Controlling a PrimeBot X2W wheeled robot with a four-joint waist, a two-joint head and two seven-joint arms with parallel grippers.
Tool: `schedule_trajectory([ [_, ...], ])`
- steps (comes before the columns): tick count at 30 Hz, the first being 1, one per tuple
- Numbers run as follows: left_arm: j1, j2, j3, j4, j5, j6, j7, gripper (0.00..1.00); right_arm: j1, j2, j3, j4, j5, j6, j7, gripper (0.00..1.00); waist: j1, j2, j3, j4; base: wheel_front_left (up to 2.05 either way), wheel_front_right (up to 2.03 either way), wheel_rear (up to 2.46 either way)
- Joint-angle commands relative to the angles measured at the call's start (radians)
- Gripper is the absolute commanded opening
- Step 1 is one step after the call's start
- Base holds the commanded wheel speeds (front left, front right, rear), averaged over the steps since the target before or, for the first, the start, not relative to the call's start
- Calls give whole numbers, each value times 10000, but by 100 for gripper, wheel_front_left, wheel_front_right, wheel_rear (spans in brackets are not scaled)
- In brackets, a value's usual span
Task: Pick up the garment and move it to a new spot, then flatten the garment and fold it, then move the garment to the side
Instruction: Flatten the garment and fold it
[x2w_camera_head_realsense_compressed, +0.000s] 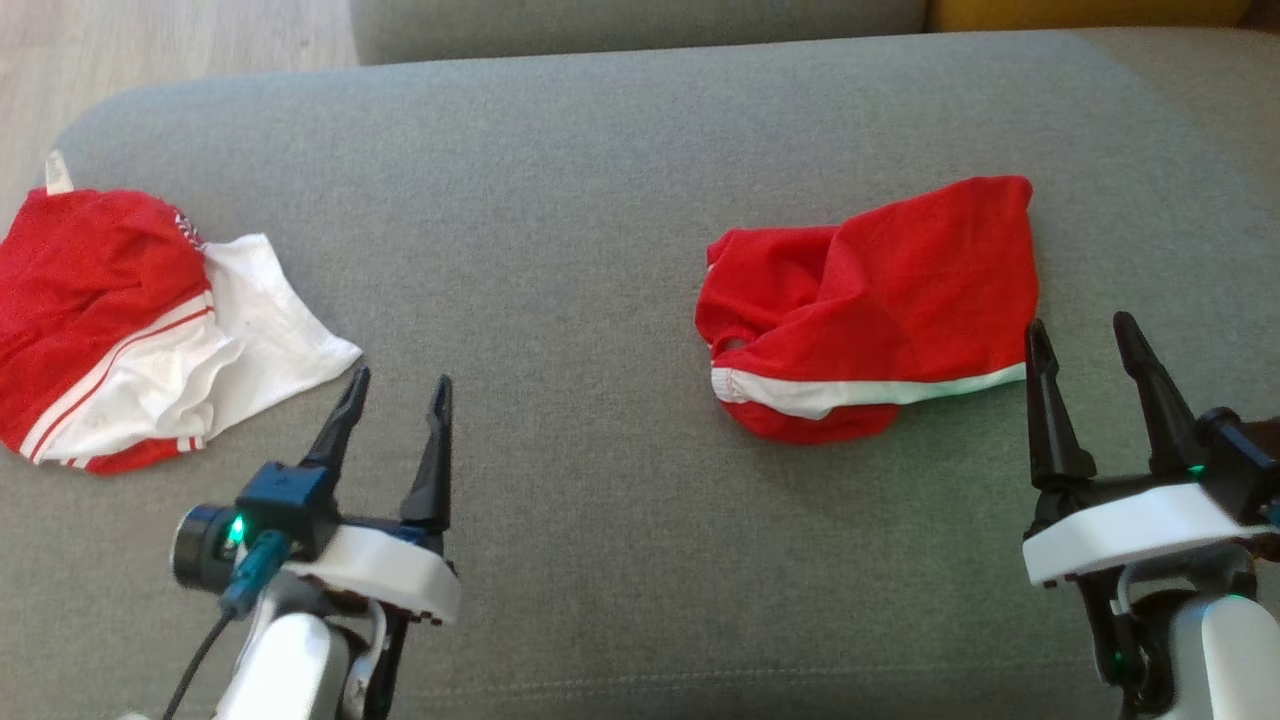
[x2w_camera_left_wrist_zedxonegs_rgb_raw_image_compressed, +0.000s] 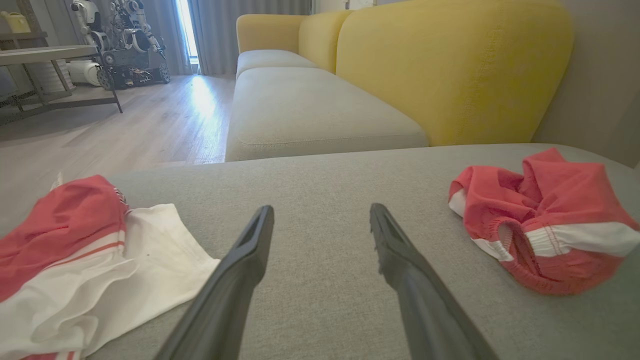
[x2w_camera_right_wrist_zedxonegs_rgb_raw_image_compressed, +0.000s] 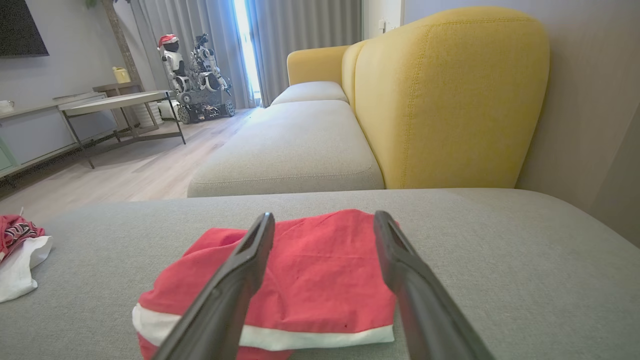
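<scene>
Grey cushion (x2w_camera_head_realsense_compressed: 600, 200) | red garment (x2w_camera_head_realsense_compressed: 880, 300) just beyond right gripper (x2w_camera_head_realsense_compressed: 1078, 322) | left gripper (x2w_camera_head_realsense_compressed: 401, 376) well aside | both spread wide, empty

Daylight from the window (x2w_camera_left_wrist_zedxonegs_rgb_raw_image_compressed: 183, 27), blown out white, streaks glare across the wooden floor (x2w_camera_left_wrist_zedxonegs_rgb_raw_image_compressed: 200, 100) below the window. Far from the window, the red shorts (x2w_camera_head_realsense_compressed: 870, 310) cast only a faint soft shadow on the grey cushion (x2w_camera_head_realsense_compressed: 600, 200). Wrist views bow at edges.

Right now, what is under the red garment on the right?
The red garment lies crumpled on the grey cushion, which shows round it. Its folds cover the patch beneath, so anything tucked under cannot be seen.
</scene>
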Motion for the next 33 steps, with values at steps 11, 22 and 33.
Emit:
schedule_trajectory([
  [11, -2305, -666, -1638, 197, -447, -1797, 948, 100, -611, -33, 601, -434, 259, 40, 10, 100, 0, 0, 938, -340, 0, 0, 0],
  [22, -3565, -750, -3048, 1738, -1970, -2174, 1733, 100, -939, -32, 856, -87, 558, 40, -192, 100, 0, 0, 1599, -1392, 0, 0, 0],
  [33, -4111, -420, -3664, 2431, -2863, -2182, 1834, 18, -1034, -32, 865, 217, 868, 40, -430, 100, 0, 0, 1700, -1691, 0, 0, 0],
])
